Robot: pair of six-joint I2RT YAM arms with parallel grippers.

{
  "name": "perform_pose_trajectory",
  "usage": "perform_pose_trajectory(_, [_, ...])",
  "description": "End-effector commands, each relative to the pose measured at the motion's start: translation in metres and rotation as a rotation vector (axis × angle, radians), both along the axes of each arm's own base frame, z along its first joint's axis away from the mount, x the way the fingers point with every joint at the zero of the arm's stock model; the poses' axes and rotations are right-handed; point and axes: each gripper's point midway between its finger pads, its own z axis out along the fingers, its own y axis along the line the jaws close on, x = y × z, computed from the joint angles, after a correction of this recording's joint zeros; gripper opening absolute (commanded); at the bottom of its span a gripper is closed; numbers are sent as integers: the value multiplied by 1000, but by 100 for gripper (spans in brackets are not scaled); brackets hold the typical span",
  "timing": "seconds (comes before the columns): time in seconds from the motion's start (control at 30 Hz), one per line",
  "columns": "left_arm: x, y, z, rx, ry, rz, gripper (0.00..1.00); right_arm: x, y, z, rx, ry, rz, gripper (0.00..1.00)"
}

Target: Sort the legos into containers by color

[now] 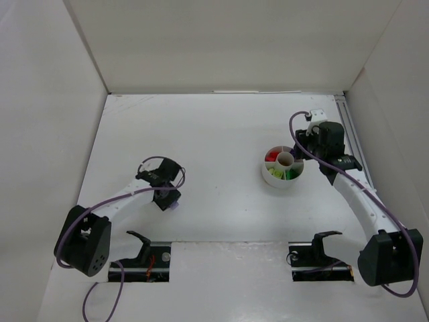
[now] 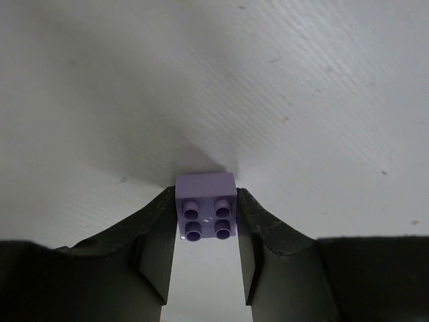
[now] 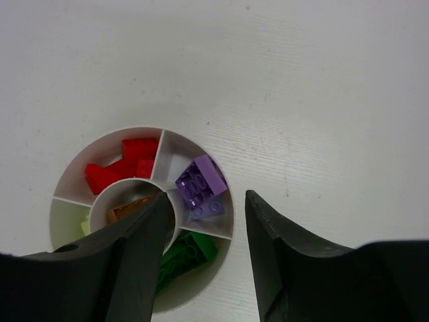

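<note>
Lilac lego [image 2: 206, 208] pinched by left claw [image 2: 206, 196] (studs clear from wrist only).

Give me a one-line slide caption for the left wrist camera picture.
Left tool clamps a lilac four-stud brick between both fingers, against the white table.

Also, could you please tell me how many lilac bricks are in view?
3 for certain: one lilac brick between the left gripper's jaws, two more in the dish's wedge compartment beside the red ones. More may lie hidden beneath them.
</note>
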Motion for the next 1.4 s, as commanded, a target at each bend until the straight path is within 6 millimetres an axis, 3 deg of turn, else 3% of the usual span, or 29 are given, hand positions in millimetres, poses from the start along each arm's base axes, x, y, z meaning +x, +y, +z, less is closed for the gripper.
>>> perform_pose_trajectory(0.0, [33,-33,40,-81,-187,-183,18,2,21,23,31,-104,153,56])
perform_pose_trajectory(0.07, [45,-48,62,-136,-277,-267,18,-2,39,31,52,-144,252,57])
perform_pose_trajectory(0.13, [56,-68,101,-215,-410,-388,20,-10,58,44,57,-222,387,59])
perform_pose_trajectory(0.2, [70,-83,143,-279,-556,-438,24,-25,91,60,99,-298,578,62])
perform_pose_trajectory(0.33, [79,-102,215,-399,-781,-509,30,-51,121,75,116,-391,766,64])
perform_pose_trajectory(0.43, [87,-106,249,-471,-852,-433,31,-71,139,90,149,-464,888,69])
perform_pose_trajectory(0.5, [92,-110,256,-523,-863,-387,25,-83,150,99,169,-506,947,71])
perform_pose_trajectory(0.53, [95,-113,269,-567,-903,-362,25,-92,162,106,176,-536,995,72])
perform_pose_trajectory(0.57, [96,-119,274,-635,-903,-334,25,-98,168,114,201,-569,996,72])
perform_pose_trajectory(0.63, [96,-128,281,-712,-909,-307,25,-91,173,124,224,-597,888,73])
perform_pose_trajectory(0.67, [99,-130,292,-749,-950,-297,25,-98,188,140,262,-647,883,73])
perform_pose_trajectory(0.73, [99,-136,294,-808,-944,-267,26,-91,195,149,313,-668,778,73])
perform_pose_trajectory(0.77, [102,-135,298,-816,-960,-243,26,-101,211,152,349,-673,797,73])
perform_pose_trajectory(1.03, [98,-138,318,-854,-1009,-156,26,-75,270,168,442,-660,717,73])
perform_pose_trajectory(1.13, [94,-140,317,-860,-1009,-143,26,-61,272,178,487,-685,633,73])
perform_pose_trajectory(1.37, [92,-143,313,-871,-993,-128,26,-57,288,192,557,-705,642,73])
